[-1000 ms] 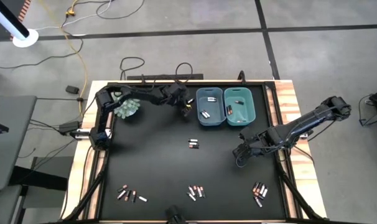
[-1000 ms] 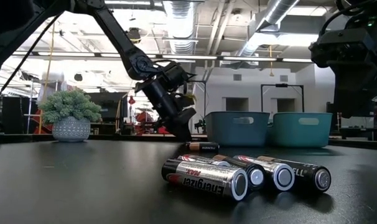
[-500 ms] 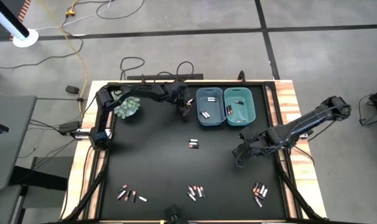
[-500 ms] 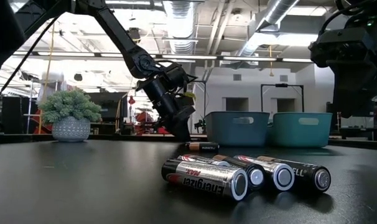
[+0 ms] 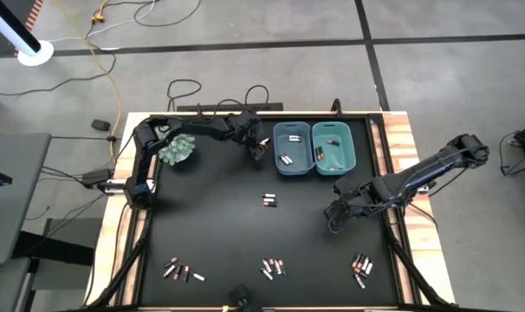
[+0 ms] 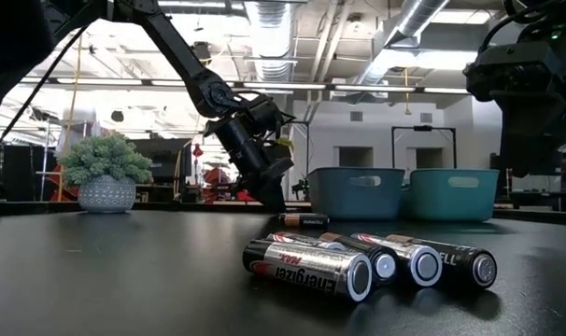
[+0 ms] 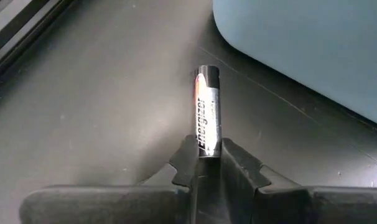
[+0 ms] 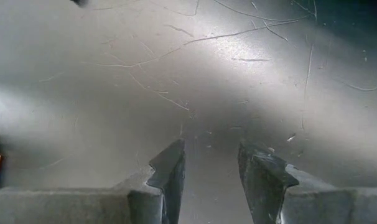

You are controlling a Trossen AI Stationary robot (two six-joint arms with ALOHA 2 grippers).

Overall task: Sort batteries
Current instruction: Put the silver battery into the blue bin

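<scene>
My left pincer [image 7: 205, 163] is clamped on one Energizer battery [image 7: 206, 111] just beside the left blue bin [image 5: 292, 147]. My right pincer [image 8: 210, 168] hangs narrowly parted over bare surface [image 5: 219, 225]. Other batteries [image 6: 367, 259] sit in clusters along the near edge.

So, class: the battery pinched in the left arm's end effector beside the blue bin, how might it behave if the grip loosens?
The battery is a smooth, glossy cylinder, so it could slip from the left end effector. Dropped on the flat black table, it would probably roll. It looks rigid, unlikely to bend.
</scene>
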